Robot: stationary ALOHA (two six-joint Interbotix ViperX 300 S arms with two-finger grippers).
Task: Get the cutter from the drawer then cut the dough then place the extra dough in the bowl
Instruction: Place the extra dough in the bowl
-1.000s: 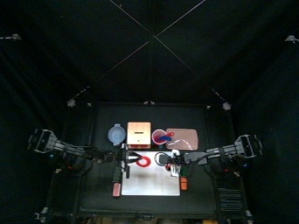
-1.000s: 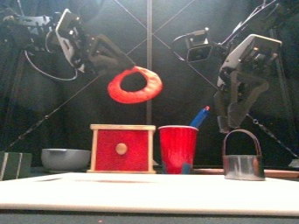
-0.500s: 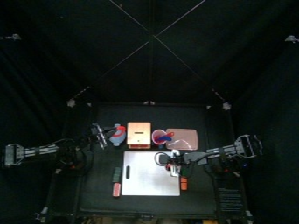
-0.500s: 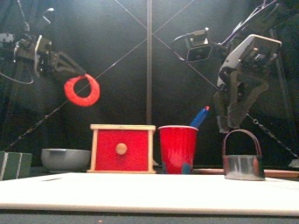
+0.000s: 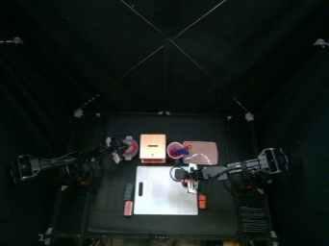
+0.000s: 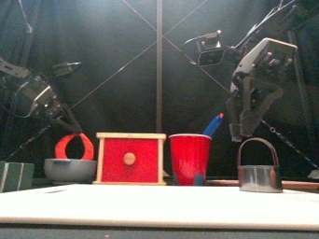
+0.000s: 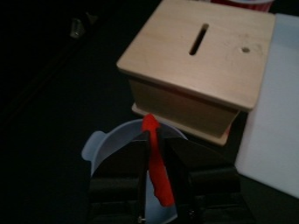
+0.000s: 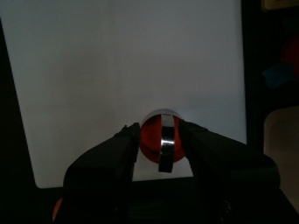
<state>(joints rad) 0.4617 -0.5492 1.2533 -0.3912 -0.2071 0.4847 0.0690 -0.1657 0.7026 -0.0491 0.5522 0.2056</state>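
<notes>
Over the bowl (image 6: 69, 171), upright red dough ring (image 6: 60, 146)

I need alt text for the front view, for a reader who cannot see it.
The left gripper holds a red dough ring upright over the blue-grey bowl. Beside it stand a wooden box, a red cup and the metal cutter, below the right gripper.

Not a word, label, brand mark or number can be read in any of these views. The pale wooden box (image 6: 131, 159) with its red drawer front, the red cup (image 6: 189, 159), the metal cutter (image 6: 258, 175) and the white cutting board (image 5: 161, 197) all show plain surfaces, as far as can be told.
</notes>
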